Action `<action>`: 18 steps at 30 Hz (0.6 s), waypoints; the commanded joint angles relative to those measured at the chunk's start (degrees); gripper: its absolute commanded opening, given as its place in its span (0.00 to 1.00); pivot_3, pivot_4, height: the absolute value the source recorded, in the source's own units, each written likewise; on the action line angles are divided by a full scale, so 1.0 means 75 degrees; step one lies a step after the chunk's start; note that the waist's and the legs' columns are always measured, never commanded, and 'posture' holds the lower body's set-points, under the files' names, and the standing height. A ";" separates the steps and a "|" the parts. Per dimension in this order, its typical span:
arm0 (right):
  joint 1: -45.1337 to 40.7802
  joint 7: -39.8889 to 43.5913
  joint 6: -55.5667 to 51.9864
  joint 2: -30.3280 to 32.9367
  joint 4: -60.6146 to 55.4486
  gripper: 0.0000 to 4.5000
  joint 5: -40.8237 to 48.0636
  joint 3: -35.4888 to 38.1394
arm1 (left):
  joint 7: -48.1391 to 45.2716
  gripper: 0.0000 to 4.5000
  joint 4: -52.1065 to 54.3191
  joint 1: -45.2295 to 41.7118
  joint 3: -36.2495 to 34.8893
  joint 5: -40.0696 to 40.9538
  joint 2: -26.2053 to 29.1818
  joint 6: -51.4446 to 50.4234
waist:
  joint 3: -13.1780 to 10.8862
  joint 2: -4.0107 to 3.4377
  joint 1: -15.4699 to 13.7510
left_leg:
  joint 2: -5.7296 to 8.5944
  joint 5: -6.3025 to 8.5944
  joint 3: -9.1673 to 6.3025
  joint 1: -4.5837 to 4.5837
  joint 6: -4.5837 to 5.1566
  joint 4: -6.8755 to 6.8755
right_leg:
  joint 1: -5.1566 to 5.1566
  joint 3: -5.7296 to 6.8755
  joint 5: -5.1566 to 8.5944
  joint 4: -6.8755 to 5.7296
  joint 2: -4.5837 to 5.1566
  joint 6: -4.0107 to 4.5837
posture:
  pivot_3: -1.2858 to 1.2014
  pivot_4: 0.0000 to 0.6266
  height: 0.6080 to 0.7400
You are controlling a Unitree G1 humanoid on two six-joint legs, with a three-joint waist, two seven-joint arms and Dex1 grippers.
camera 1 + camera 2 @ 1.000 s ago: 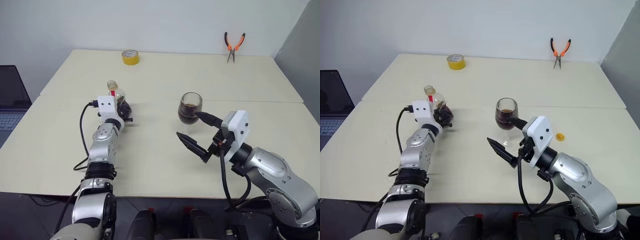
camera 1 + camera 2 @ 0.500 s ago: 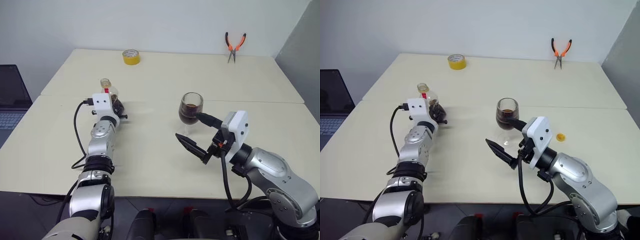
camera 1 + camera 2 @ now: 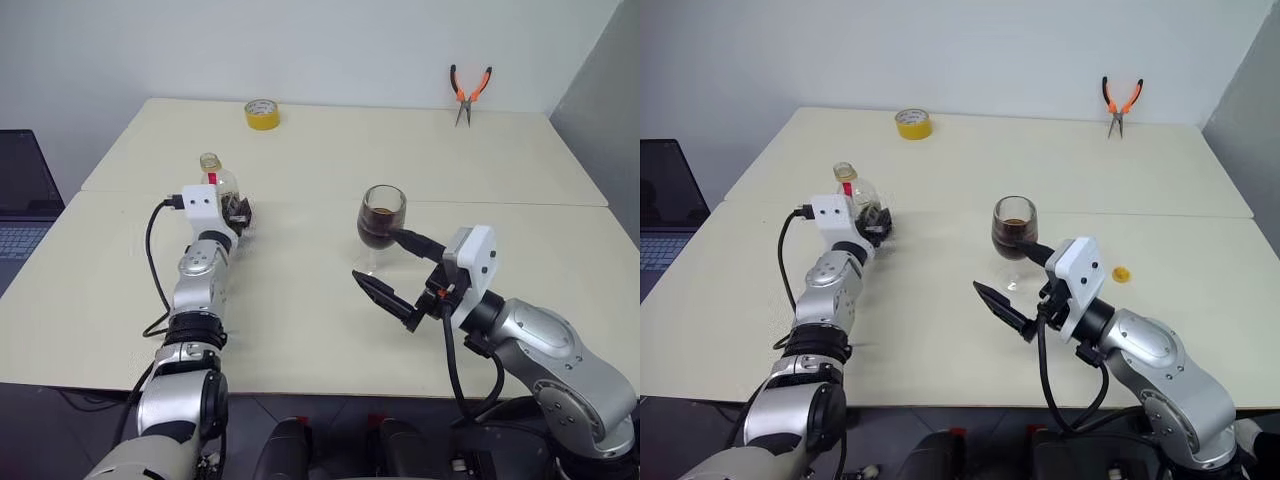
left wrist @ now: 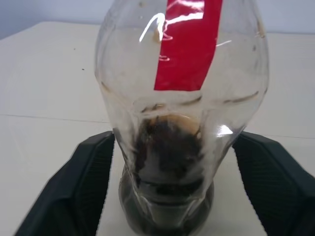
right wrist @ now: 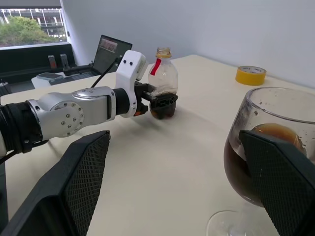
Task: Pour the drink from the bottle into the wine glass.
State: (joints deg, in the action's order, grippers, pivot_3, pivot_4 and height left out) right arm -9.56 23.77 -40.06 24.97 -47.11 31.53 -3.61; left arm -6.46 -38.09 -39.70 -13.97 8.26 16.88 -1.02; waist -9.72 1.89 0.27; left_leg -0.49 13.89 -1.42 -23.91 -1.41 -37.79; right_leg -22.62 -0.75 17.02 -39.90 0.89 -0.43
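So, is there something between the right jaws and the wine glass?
Nothing visible stands between them. The right gripper is open and sits right at the wine glass, which holds the dark drink. The tape and pliers lie far back on the table.

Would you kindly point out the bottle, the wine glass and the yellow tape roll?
bottle (image 5: 163, 78): right wrist view, on the clear body below the neck.
wine glass (image 3: 382, 217): left eye view, on the bowl holding dark drink.
yellow tape roll (image 3: 912, 123): right eye view, on the roll's side.
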 commanded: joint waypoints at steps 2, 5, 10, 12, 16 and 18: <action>0.0009 0.0091 0.0257 0.0047 -0.0144 1.00 0.0009 -0.0003 | -0.0142 0.99 0.0700 0.0120 0.0066 0.0008 0.0066 0.0089 | 0.0000 0.0000 -0.0001 | 0.0000 0.0000 0.0000 0.0000 0.0000 0.0000 | 0.0000 0.0000 0.0000 0.0001 0.0000 0.0000 | 0.52 0.24 1.00; 0.0027 0.0098 0.0292 0.0065 -0.0125 1.00 0.0001 -0.0007 | -0.0048 0.99 0.0874 0.0253 0.0111 -0.0135 0.0090 0.0117 | 0.0000 0.0000 -0.0001 | 0.0000 0.0000 0.0000 0.0000 0.0000 0.0000 | 0.0000 0.0000 0.0000 0.0001 0.0000 0.0000 | 0.52 0.24 1.00; 0.0212 0.0085 0.0355 0.0123 -0.0143 1.00 -0.0050 0.0043 | -0.0180 0.99 0.1682 0.0834 0.0068 0.0023 0.0015 0.0015 | 0.0000 0.0000 -0.0001 | -0.0001 0.0000 0.0000 0.0000 0.0000 0.0001 | 0.0001 -0.0002 0.0000 0.0001 0.0000 0.0000 | 0.52 0.24 1.00; 0.0301 0.0085 0.0391 0.0138 -0.0153 1.00 -0.0076 0.0065 | -0.0211 0.99 0.2023 0.1067 0.0035 0.0110 -0.0008 -0.0090 | 0.0000 0.0000 -0.0002 | -0.0001 0.0000 0.0001 0.0000 0.0000 0.0001 | 0.0001 -0.0004 0.0000 0.0001 0.0000 0.0000 | 0.52 0.24 1.00; 0.0928 0.0157 0.1021 0.0286 0.0011 1.00 -0.0661 0.0068 | -0.0098 0.99 0.3164 0.1970 0.0054 -0.0014 0.0069 -0.0522 | 0.0002 0.0000 -0.0001 | -0.0003 0.0001 -0.0001 0.0001 0.0000 0.0002 | 0.0002 -0.0002 0.0000 0.0003 0.0000 0.0000 | 0.52 0.24 1.00; 0.1509 0.0264 0.1793 0.0188 0.0463 1.00 -0.0986 0.0235 | 0.0007 0.99 0.4041 0.2670 0.0102 -0.0170 0.0049 -0.0697 | 0.0004 0.0001 -0.0002 | -0.0002 0.0002 0.0001 0.0003 -0.0001 0.0002 | 0.0011 -0.0005 0.0003 0.0010 0.0002 -0.0005 | 0.52 0.24 1.00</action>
State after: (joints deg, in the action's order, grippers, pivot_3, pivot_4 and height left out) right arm 0.12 25.05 -31.60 26.61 -44.90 26.15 -3.38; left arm -7.47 -13.70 -21.57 -13.25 7.88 16.84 -5.53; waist -9.69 1.90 0.25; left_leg -0.51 13.92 -1.41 -23.88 -1.42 -37.76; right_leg -22.52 -0.80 17.04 -39.79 0.92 -0.47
